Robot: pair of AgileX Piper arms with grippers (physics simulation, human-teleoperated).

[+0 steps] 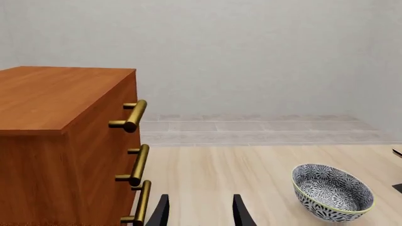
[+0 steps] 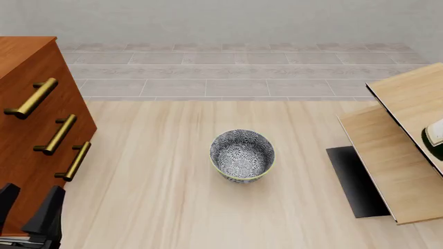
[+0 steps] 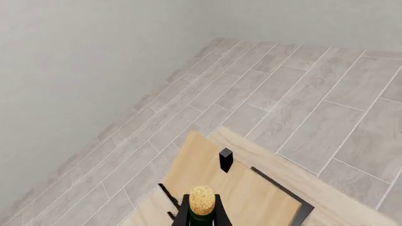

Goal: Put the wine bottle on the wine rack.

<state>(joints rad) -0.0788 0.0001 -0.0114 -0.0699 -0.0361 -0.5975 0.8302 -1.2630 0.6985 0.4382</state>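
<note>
The wine bottle (image 3: 202, 201) shows its tan cork and dark green neck in the right wrist view, with my right gripper (image 3: 202, 215) shut on the neck, one black finger on each side. In the front view only a dark green and whitish bit of the bottle (image 2: 433, 141) shows at the right edge, over the wine rack (image 2: 387, 155). Whether it touches the boards I cannot tell. The rack's pale boards (image 3: 245, 193) lie beyond the cork. My left gripper (image 2: 26, 208) stands open and holds nothing near the table's front left corner, its fingers (image 1: 160, 212) apart.
A reddish-brown drawer cabinet (image 2: 28, 93) with brass handles (image 1: 135, 115) stands at the left, close beside my left gripper. A patterned blue-white bowl (image 2: 242, 155) sits mid-table. The rack's black base (image 2: 356, 181) lies on the table at the right.
</note>
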